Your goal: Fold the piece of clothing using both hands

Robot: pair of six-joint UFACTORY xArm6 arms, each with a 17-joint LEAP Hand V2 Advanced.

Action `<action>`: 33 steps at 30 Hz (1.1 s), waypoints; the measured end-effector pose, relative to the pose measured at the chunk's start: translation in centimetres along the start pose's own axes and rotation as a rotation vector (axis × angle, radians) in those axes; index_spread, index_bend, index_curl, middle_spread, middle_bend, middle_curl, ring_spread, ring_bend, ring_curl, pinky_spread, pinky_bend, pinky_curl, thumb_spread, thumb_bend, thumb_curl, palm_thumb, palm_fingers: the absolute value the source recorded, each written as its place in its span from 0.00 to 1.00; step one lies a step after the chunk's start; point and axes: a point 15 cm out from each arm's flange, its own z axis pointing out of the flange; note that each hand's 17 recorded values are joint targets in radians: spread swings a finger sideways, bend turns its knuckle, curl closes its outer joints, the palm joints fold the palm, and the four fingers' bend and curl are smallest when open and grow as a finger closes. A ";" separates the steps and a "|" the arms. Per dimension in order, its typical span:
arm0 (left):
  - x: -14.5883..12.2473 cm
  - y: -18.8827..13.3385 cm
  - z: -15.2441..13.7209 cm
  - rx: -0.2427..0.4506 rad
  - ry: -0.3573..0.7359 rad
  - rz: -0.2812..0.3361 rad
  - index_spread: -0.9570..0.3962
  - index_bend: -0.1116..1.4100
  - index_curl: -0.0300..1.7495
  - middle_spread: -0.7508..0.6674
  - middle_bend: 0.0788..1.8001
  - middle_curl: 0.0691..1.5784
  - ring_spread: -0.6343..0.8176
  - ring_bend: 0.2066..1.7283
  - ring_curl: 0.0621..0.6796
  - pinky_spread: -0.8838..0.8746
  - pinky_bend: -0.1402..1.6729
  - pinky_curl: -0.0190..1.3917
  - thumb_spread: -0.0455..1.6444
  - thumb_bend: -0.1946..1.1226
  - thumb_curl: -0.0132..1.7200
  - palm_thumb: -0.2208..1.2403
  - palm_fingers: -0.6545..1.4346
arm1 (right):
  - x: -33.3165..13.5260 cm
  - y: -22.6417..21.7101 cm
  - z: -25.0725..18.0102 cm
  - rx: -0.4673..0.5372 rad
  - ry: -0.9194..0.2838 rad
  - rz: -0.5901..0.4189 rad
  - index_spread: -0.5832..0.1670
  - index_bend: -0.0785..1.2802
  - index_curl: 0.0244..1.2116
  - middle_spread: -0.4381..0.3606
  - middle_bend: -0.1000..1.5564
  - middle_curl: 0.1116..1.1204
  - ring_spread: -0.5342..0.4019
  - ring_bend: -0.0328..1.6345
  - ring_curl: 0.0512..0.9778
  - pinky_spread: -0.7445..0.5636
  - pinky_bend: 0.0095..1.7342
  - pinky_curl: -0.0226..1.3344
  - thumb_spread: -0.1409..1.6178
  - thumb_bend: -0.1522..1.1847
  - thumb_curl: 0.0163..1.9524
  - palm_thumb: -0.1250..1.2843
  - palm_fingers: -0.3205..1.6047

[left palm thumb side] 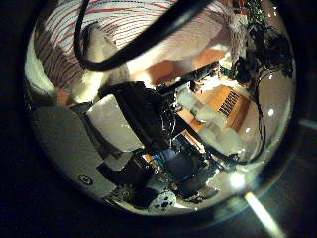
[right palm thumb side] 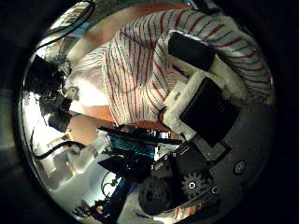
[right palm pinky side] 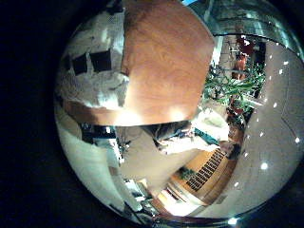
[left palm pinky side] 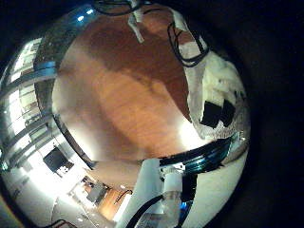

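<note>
A striped garment (right palm thumb side: 159,65), white with thin red stripes, is seen close against the right hand (right palm thumb side: 201,98) in the right thumb side palm view. The cloth is bunched and draped over the hand's black and white fingers (right palm thumb side: 192,47), one of which is curled over a fold, so the right hand is gripping the garment. The cloth spreads from about nine o'clock to three o'clock around the fingers, and a strip of brown wooden worktop (right palm thumb side: 93,126) is seen beneath its edge.

In the left thumb side palm view the same striped garment (left palm thumb side: 149,25) is stretched just beyond the left hand (left palm thumb side: 129,114). Its fingers (left palm thumb side: 99,45) reach into the cloth at about eleven o'clock; it cannot be told from this view whether they are closed on it.

In the left little finger side palm view the bare worktop (left palm pinky side: 123,90) fills the middle, with part of the left hand (left palm pinky side: 220,100) at three o'clock. A strip of pale cloth is seen there, along the hand.

In the right little finger side palm view the worktop (right palm pinky side: 161,57) lies at twelve o'clock, with part of the right hand (right palm pinky side: 90,71) at ten o'clock.
</note>
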 end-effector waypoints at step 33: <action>-6.3 -3.9 1.3 -0.073 0.035 -0.159 0.27 0.12 0.60 0.21 0.47 0.51 0.16 0.81 0.84 0.13 0.66 0.66 0.93 0.69 0.51 0.25 0.59 | 12.8 -1.9 0.8 0.108 -0.067 0.167 0.17 0.19 0.39 0.39 0.37 0.37 0.52 0.61 0.37 0.69 0.62 0.36 0.77 0.09 0.16 0.40 0.21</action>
